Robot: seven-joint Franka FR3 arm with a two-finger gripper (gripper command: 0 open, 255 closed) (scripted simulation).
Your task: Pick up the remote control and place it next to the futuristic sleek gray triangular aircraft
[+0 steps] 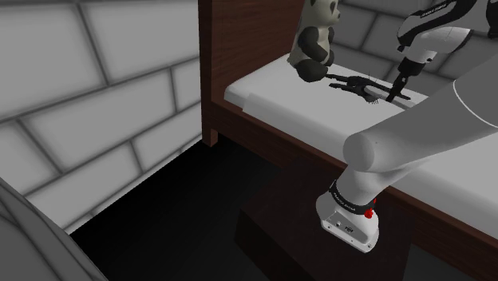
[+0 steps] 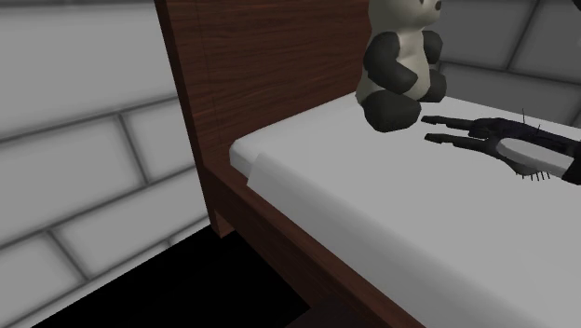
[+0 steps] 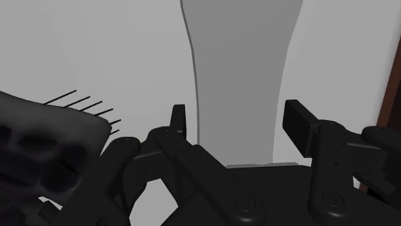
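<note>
A dark, spiky triangular aircraft (image 1: 351,81) (image 2: 493,140) lies on the pale bed (image 1: 319,120), in front of a panda plush (image 1: 313,44). My black gripper (image 1: 396,89) points down at the mattress just beside the aircraft, on the side away from the panda. In the wrist view a long plain grey remote control (image 3: 241,77) runs away from the hand, and its near end lies between the gripper's two open fingers. The aircraft's grey, bristled edge (image 3: 45,141) sits close beside one finger. The remote rests on the mattress.
A dark wooden headboard (image 1: 247,40) (image 2: 270,75) rises behind the panda (image 2: 400,70). Grey block walls (image 1: 80,120) surround the bed (image 2: 372,205). Beside the bed's wooden side rail the floor is a black area (image 1: 199,215). My own white arm (image 1: 415,136) crosses the bed's near part.
</note>
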